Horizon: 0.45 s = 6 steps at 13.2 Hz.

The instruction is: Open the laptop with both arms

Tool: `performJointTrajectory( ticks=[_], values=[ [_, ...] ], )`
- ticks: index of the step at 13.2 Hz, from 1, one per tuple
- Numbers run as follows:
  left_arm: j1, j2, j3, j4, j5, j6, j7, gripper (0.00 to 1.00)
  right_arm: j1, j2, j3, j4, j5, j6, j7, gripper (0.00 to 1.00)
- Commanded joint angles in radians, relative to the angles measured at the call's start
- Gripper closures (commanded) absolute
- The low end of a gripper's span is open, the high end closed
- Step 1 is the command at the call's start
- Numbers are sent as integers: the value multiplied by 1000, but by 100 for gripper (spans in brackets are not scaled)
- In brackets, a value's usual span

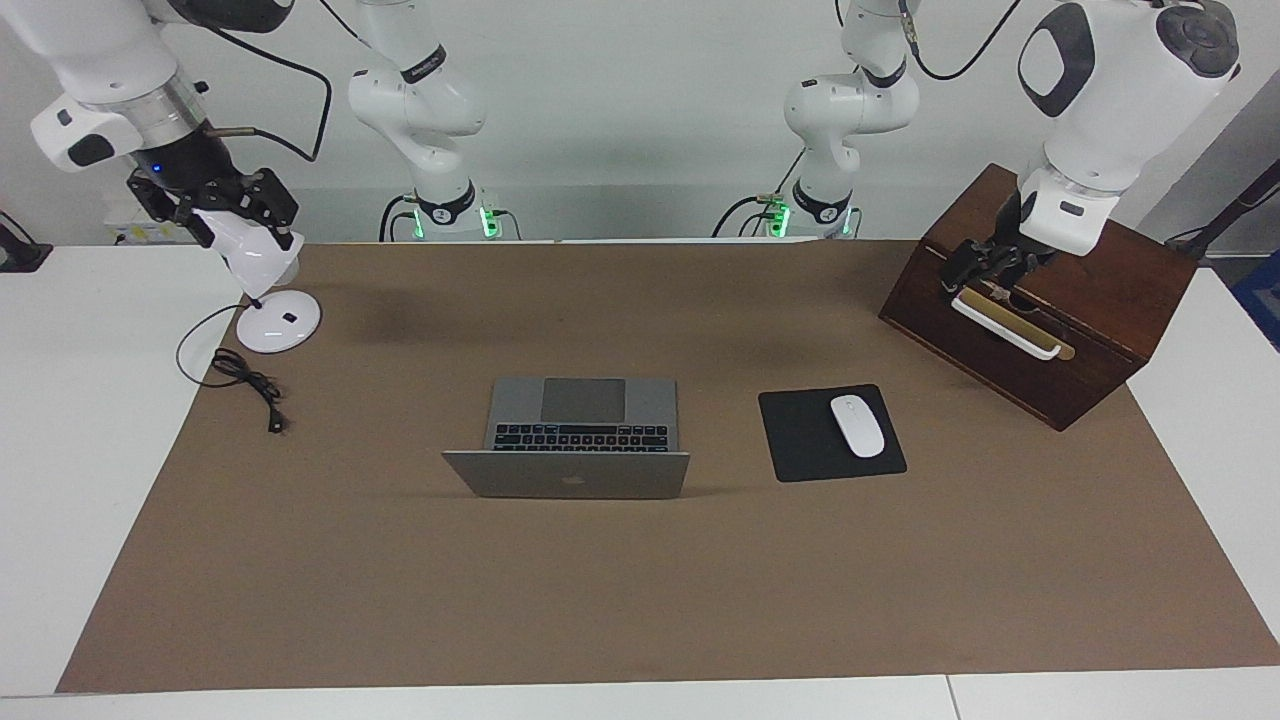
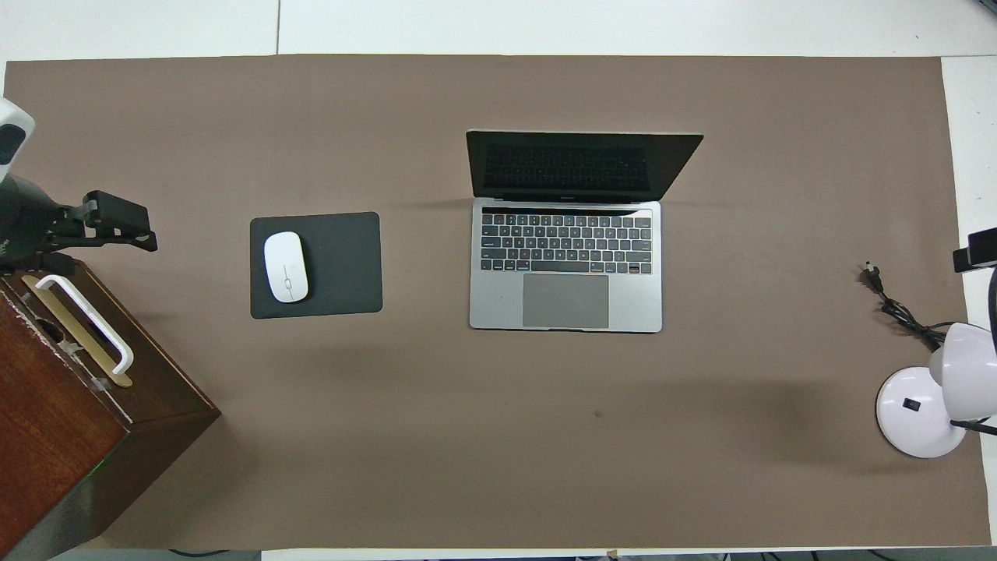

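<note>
White counter under a brown mat, pale wall at the robots' end. Laptop at mid-mat, already open, lid upright, keyboard facing the robots. Beside it toward the left arm's end, black mouse pad carrying a white mouse. Left gripper spread wide over the wooden box, just above its white handle. Right gripper over the white lamp; it is fully open.

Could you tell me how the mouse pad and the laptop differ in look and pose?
The mouse pad is black and lies flat; the laptop is silver-grey with its lid raised. The mouse pad carries a white mouse; the laptop carries nothing. Both are rectangular and rest on the brown mat.
</note>
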Motion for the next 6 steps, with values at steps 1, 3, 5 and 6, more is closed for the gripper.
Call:
performJointTrajectory(
  ticks=[1,3,5,6],
  values=[
    [10,14,-1,22,20,-3,39,0,-26,-26,20,-29,19,10,13,0],
    [8,14,-4,22,20,17,39,0,-26,-26,19,-29,18,10,13,0],
    [8,15,-1,22,20,19,39,0,-26,-26,20,-29,18,10,13,0],
    [8,15,-1,23,20,20,40,0,-26,-26,20,-29,18,10,13,0]
  ],
)
